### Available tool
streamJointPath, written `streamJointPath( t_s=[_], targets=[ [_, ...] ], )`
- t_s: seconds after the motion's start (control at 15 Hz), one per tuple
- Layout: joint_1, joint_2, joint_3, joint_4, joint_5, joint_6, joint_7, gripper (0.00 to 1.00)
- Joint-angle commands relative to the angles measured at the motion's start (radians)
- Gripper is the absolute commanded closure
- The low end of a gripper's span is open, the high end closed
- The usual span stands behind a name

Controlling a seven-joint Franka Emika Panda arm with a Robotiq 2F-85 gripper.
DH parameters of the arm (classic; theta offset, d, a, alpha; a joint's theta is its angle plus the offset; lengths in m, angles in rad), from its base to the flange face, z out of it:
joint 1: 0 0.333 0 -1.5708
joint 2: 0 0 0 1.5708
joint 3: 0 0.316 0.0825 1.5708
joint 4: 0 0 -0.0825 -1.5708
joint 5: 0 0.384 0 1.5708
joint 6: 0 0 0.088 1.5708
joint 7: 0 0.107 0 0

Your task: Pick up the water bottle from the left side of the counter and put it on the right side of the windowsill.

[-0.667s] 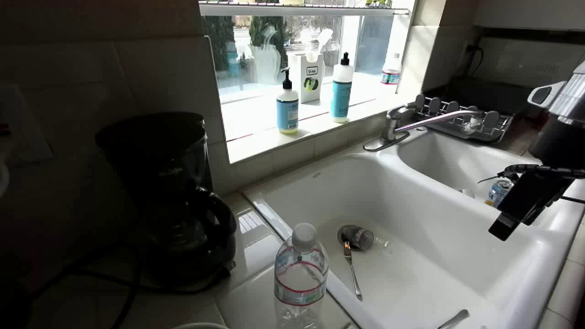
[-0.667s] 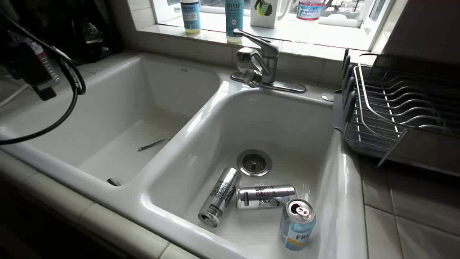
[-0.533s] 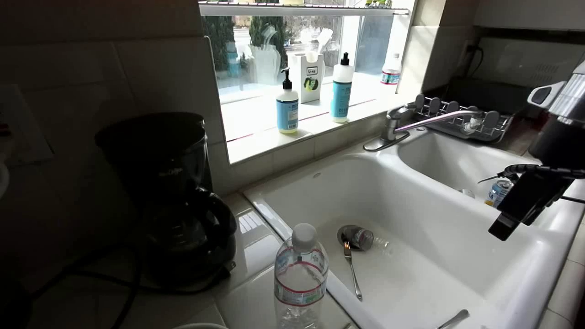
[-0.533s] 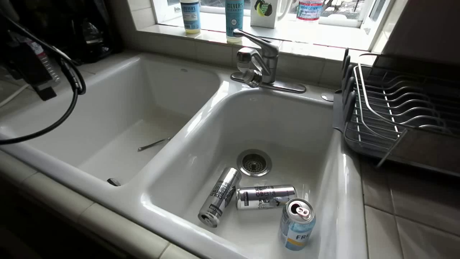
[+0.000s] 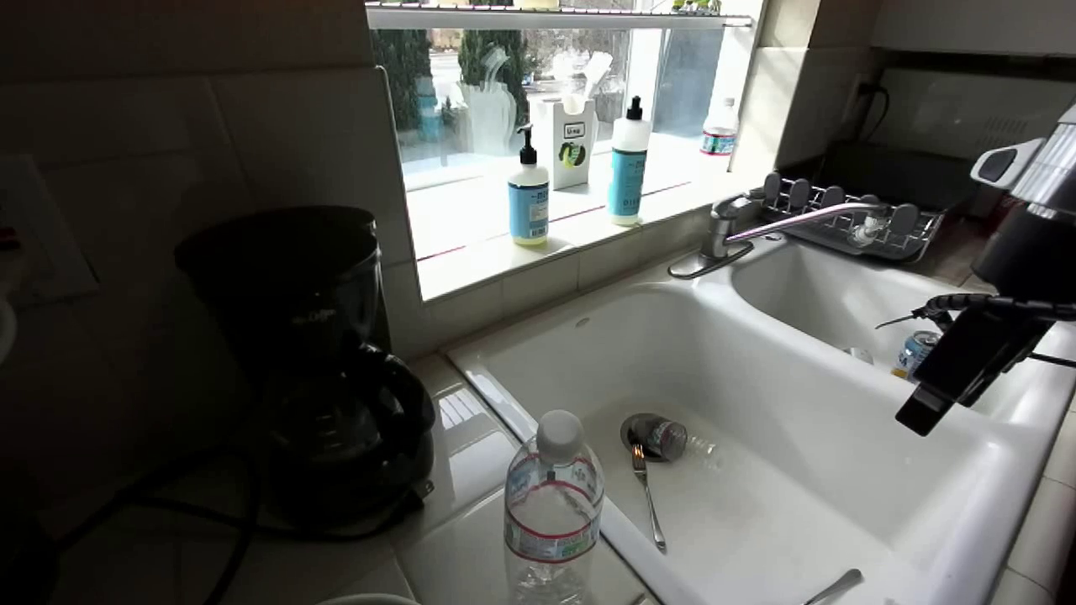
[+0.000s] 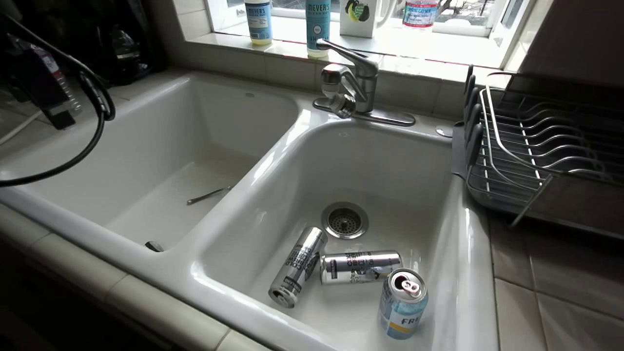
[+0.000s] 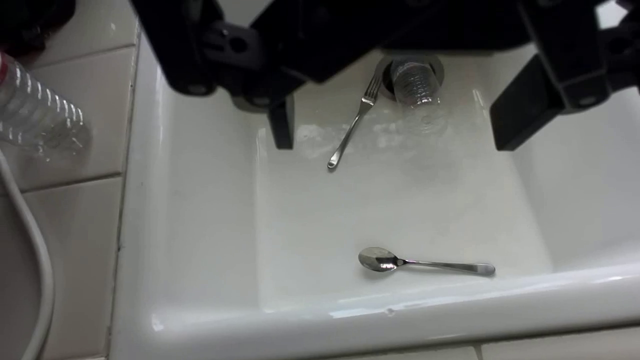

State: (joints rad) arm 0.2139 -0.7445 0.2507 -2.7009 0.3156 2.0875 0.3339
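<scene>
End effector point(image 5: 929, 407) slightly higher.

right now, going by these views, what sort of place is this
Most likely a kitchen, perhaps in a home: there is a white double-basin sink, a dish rack beside it, and a coffee maker on the tiled counter.

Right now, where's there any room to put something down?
The windowsill has room at its left end, beside the pump bottle, and in front of the clear bottle there. Counter tiles bordered by the sink and dish rack look bare. It's crowded left of the sink, with the coffee maker and water bottle, and among the three cans.
</scene>
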Motion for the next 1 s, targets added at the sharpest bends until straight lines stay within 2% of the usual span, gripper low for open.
streamJointPath(
  t_s=[0.0,0.4,0.67,0.73,0.93],
  targets=[
    [0.005,0.023,0.045,0.080,-0.036,0.005,-0.001,0.00],
    [0.083,0.138,0.093,0.284,-0.053,-0.001,-0.140,0.00],
    [0.098,0.260,0.148,0.411,-0.156,0.005,-0.223,0.00],
    [0.105,0.174,0.124,0.343,-0.121,0.000,-0.174,0.00],
    [0.108,0.200,0.122,0.362,-0.126,-0.001,-0.175,0.00]
  ],
)
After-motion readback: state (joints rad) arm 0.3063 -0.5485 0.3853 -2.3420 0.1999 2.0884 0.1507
